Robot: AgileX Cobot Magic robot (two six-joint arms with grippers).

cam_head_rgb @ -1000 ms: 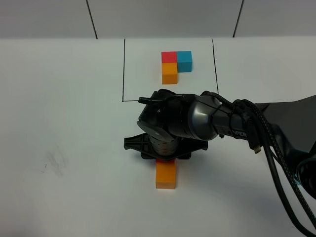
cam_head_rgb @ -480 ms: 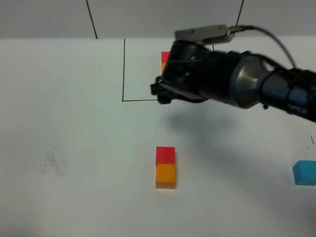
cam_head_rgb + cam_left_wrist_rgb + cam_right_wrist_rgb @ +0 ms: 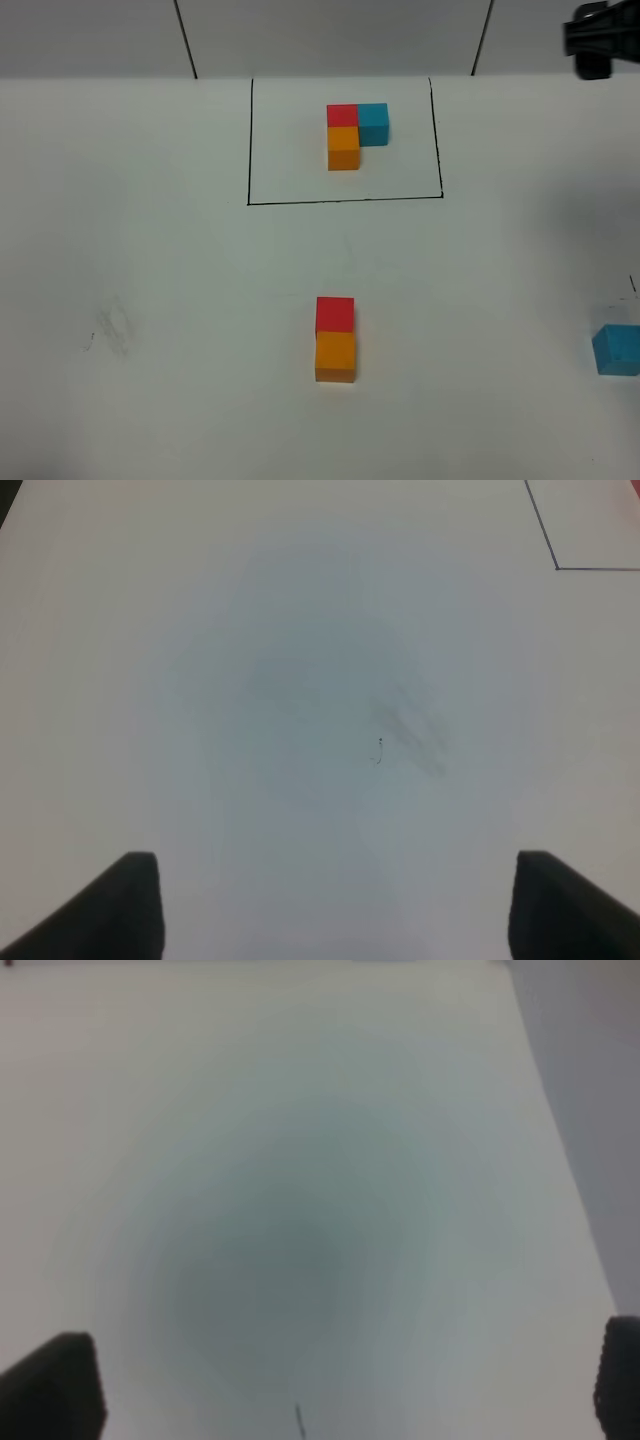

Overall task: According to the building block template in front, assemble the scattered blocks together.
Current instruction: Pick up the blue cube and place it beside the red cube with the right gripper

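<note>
The building block template (image 3: 355, 132) is a red, blue and orange L inside a black drawn rectangle at the back of the table. Of the scattered blocks, the red cube (image 3: 335, 313) sits touching the far side of the orange cube (image 3: 336, 358) at centre front. The blue cube (image 3: 617, 350) lies apart at the right edge. My right gripper (image 3: 600, 40) shows only partly at the top right corner, far from all the cubes; in its wrist view (image 3: 335, 1390) the fingertips are wide apart and empty. My left gripper (image 3: 335, 910) is open and empty over bare table.
A faint grey smudge (image 3: 110, 330) marks the white table at front left; it also shows in the left wrist view (image 3: 405, 725). A corner of the black frame line (image 3: 556, 568) shows in the left wrist view. The grey back wall (image 3: 320, 35) runs behind the table.
My right arm has let go of the red cube, risen and swung to the far top right. The red cube stays against the orange one. The blue cube has come into view.
</note>
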